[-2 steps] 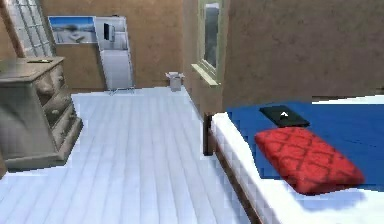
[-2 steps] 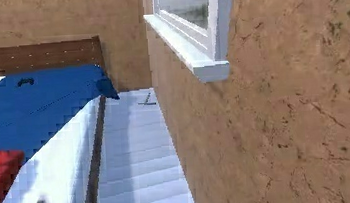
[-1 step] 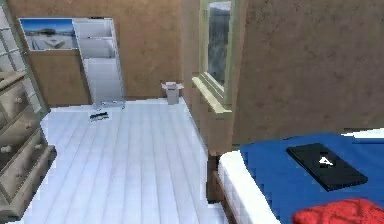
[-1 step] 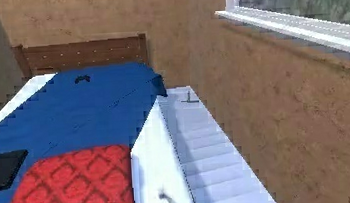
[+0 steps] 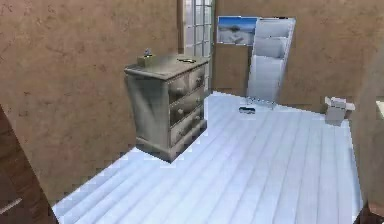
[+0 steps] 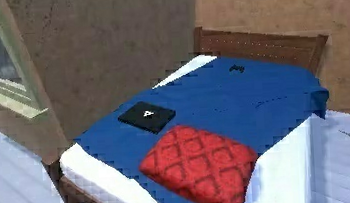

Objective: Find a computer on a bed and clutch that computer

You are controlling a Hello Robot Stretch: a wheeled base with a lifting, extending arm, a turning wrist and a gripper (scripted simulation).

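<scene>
The computer [image 6: 147, 115] is lying flat on the bed [image 6: 253, 95]. It is a thin black thing on the blue cover, at about 9 o'clock from the bed's middle, near the side by the brown wall [image 6: 110, 43]. I cannot tell how the jaws are standing.

Here is what I am thinking could go wrong. The computer is thin and the cover is soft, so the jaws may be sliding over it and not getting under it. A push could be sending it toward the bed's edge and down to the floor. The wall is sticking out close by, so the arm could be bumping it on the way in.

A red pillow [image 6: 199, 160] is lying at 5 o'clock from the computer, just beside it, and a reach could be knocking it. A small dark thing [image 6: 237, 67] is sitting at 2 o'clock, well apart, near the headboard [image 6: 270, 46].

In the forward view, a dresser [image 5: 172, 100] is standing with its drawers looking pushed in, so they are hiding what is inside. At 3 o'clock from it, a box [image 5: 338, 108] is sitting on the floor by the wall. I cannot tell what it is holding.
</scene>
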